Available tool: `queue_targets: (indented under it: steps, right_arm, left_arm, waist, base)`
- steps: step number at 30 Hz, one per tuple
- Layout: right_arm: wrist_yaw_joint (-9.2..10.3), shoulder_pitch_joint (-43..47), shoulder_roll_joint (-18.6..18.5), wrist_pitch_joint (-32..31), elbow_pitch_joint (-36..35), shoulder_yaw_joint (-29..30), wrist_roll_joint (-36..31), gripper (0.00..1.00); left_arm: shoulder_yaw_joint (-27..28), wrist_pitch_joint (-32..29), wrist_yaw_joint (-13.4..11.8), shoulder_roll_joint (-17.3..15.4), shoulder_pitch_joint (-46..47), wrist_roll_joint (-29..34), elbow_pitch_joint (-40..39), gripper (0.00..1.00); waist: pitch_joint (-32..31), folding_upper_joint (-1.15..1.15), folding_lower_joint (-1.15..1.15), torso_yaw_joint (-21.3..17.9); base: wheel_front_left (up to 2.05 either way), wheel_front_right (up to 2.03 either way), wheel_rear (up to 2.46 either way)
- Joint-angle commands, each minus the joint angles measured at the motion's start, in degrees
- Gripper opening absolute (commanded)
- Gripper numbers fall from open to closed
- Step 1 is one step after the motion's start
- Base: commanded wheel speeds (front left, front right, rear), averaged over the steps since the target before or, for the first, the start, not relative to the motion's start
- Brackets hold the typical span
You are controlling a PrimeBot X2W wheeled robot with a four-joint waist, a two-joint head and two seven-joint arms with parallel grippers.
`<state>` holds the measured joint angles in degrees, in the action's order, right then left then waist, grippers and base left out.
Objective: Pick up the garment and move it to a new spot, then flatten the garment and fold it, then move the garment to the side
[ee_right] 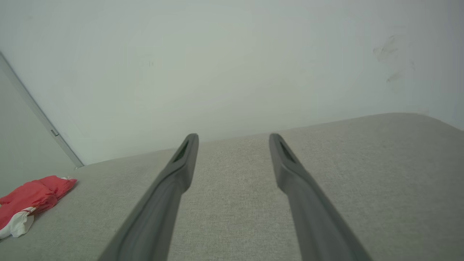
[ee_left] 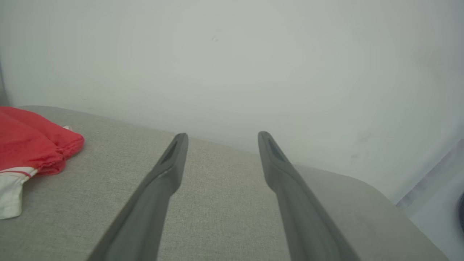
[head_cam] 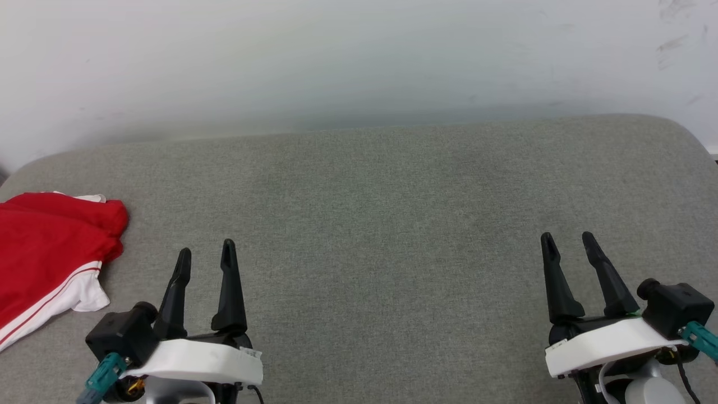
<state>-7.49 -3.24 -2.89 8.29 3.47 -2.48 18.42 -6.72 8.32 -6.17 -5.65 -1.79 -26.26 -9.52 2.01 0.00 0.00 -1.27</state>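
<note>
The garment [head_cam: 42, 247] is a red shirt with a white, red-striped sleeve, bunched at the left edge of the grey cushioned surface [head_cam: 381, 224]; part of it runs out of the head view. It also lies at the left of the left wrist view, garment [ee_left: 29, 145], and far left in the right wrist view, garment [ee_right: 30, 197]. My left gripper [head_cam: 206, 253] hovers open at the lower left, a short way right of the garment, with nothing between its fingers. Open and empty too, my right gripper [head_cam: 567, 242] sits at the lower right, far from the cloth.
A pale wall [head_cam: 359, 56] rises directly behind the grey surface. The surface has rounded far corners at left and right. A wall corner with a strip [ee_right: 40, 112] appears in the right wrist view.
</note>
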Motion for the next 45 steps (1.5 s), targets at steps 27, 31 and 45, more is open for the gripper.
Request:
queue_targets:
  steps: [27,31,45]
  right_arm:
    - [0.0,0.05,0.01,4.02,-0.31,-0.25,-10.97,1.0]
    - [0.01,0.18,0.02,4.53,-0.09,-0.17,-11.43,1.0]
    - [0.01,0.58,0.03,5.95,0.96,0.29,-11.59,1.0]
  left_arm:
    - [-9.36,4.06,-8.6,-3.75,-1.22,9.44,-1.5,1.0]
    - [-5.02,4.51,-3.91,-1.07,-2.62,8.77,-1.56,1.0]
    - [0.94,5.93,7.15,2.63,-4.88,15.61,2.79,1.0]
  waist:
    - [0.35,0.0,0.0,-0.62]
    - [0.43,0.0,0.0,-0.77]
    - [0.83,0.0,0.0,-1.19]
  base:
    - [0.0,0.0,0.0]
    - [0.0,0.0,0.0]
    - [0.0,0.0,0.0]
